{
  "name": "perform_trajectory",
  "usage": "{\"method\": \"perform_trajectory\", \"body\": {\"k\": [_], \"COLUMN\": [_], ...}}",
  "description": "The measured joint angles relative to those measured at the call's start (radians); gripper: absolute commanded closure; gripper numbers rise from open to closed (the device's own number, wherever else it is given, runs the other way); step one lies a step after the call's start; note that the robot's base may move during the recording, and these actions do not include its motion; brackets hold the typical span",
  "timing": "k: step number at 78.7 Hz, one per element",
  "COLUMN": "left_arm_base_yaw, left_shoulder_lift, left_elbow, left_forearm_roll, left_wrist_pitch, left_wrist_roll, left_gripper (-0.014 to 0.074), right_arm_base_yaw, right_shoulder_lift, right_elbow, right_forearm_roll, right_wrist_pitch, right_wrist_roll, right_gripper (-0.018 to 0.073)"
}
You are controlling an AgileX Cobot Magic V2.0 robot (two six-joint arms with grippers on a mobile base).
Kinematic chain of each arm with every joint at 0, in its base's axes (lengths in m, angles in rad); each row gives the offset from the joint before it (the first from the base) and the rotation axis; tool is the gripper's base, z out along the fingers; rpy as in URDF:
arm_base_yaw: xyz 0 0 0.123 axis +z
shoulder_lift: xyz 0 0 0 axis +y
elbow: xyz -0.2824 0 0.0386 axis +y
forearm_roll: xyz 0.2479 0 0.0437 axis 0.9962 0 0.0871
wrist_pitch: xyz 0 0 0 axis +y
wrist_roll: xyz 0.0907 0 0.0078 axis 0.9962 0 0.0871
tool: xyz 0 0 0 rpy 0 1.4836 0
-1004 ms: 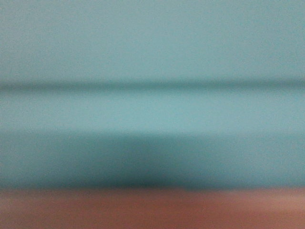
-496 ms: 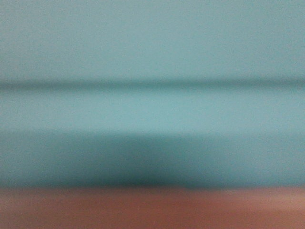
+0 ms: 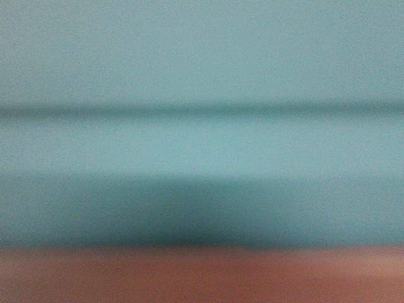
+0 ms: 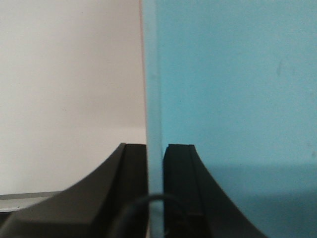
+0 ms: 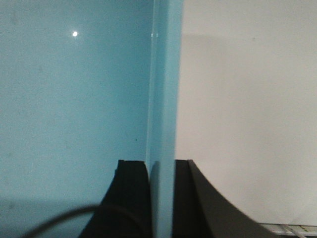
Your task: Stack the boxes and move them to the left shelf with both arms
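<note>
Front cam is out of focus, hard up against the blue box (image 3: 202, 63). We get light blue across nearly the whole frame, one dark horizontal line in the upper half and a shadow low centre. The pink box (image 3: 202, 278) is a band along the bottom edge, directly under the blue. Only the wrist cams show the claws.

Left claw (image 4: 155, 166): its two dark fingers (image 4: 124, 193) straddle a wall of the blue box (image 4: 237, 99), one each side. They're closed down to the wall's thickness and pinching it. There's a broad blue face on one side and a pale backdrop on the other. A thin pink sliver (image 4: 142, 49) runs along the wall's edge, too thin for us to call. A cable (image 4: 143, 203) loops across the bottom.

Right claw (image 5: 161, 171) is the mirror case: the blue box (image 5: 74, 99) wall sits between the fingers (image 5: 131, 198), gripped tight. The blue face is left, the pale backdrop right.

We can't tell what the boxes rest on.
</note>
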Motion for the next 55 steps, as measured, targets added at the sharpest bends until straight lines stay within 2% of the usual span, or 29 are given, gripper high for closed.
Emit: {"method": "perform_trajectory", "body": {"k": [55], "left_arm_base_yaw": [0.0], "left_shoulder_lift": [0.0], "left_elbow": [0.0], "left_forearm_roll": [0.0], "left_wrist_pitch": [0.0], "left_wrist_roll": [0.0], "left_gripper": [0.0601], "right_arm_base_yaw": [0.0], "right_shoulder_lift": [0.0], "right_elbow": [0.0], "right_forearm_roll": [0.0], "right_wrist_pitch": [0.0], "right_wrist_roll": [0.0], "right_gripper": [0.0492]}}
